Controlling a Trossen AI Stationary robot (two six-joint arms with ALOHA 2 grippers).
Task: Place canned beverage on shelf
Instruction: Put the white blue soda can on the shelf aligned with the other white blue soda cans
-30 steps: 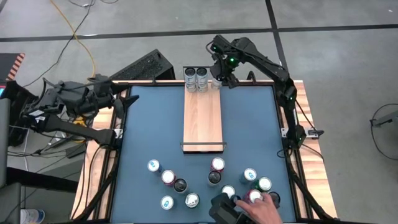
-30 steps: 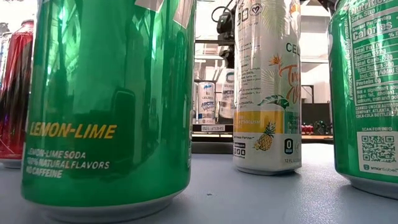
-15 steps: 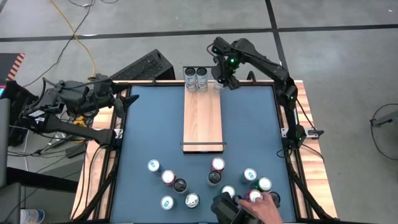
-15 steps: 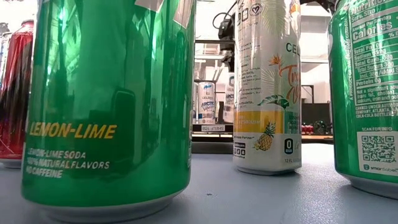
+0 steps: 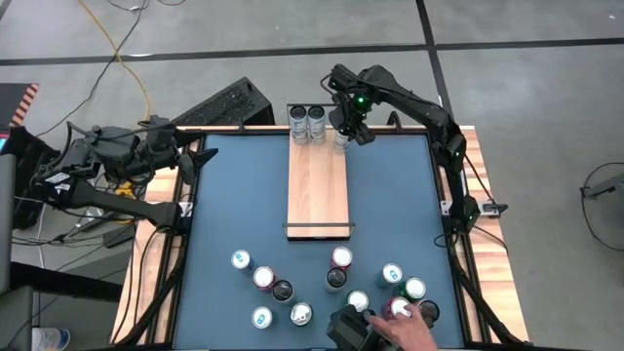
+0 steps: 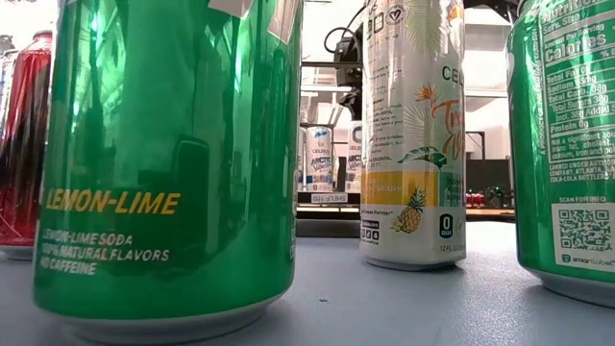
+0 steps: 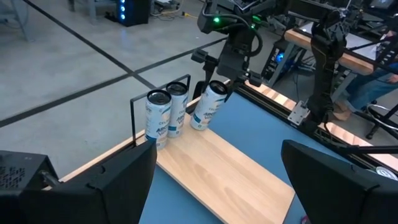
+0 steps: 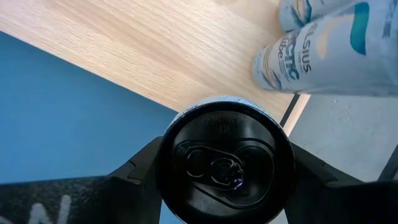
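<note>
From above, the shelf (image 5: 318, 185) lies on the blue table (image 5: 234, 205) running from centre toward twelve o'clock, with two cans (image 5: 307, 120) standing side by side at its far end against the wire rail. The right gripper (image 5: 343, 130) is at that end's one o'clock corner, clamped on a third can (image 5: 341, 138); the left gripper (image 5: 195, 156) waits at nine o'clock off the table's edge, fingers spread wide. A cluster of loose cans (image 5: 331, 288) sits toward six o'clock, where a person's hand (image 5: 409, 327) reaches in. At table height, a green lemon-lime can (image 6: 173, 163) and a white pineapple can (image 6: 413, 135) fill the foreground, the shelved cans small between them. The left wrist shows the gripped can (image 7: 209, 104) tilted, its base on the plank's corner, just beside the upright pair. The right wrist looks down on the held can's black top (image 8: 225, 167) between both fingers.
</note>
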